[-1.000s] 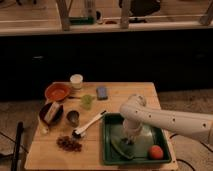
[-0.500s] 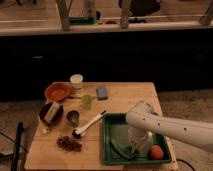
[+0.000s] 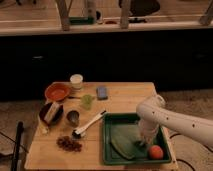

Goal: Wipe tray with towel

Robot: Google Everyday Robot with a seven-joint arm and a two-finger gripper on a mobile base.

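Camera view: the gripper sits inside the dark green rectangular plastic tray, touching the dull green cloth towel; whether it grips cannot be told.

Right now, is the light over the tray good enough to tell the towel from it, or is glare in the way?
Camera view: dim warm light on the table, dark band behind it. No glare on the tray; the towel reads only slightly paler. The gripper sits in the tray at the towel's right end, its tip in shade.
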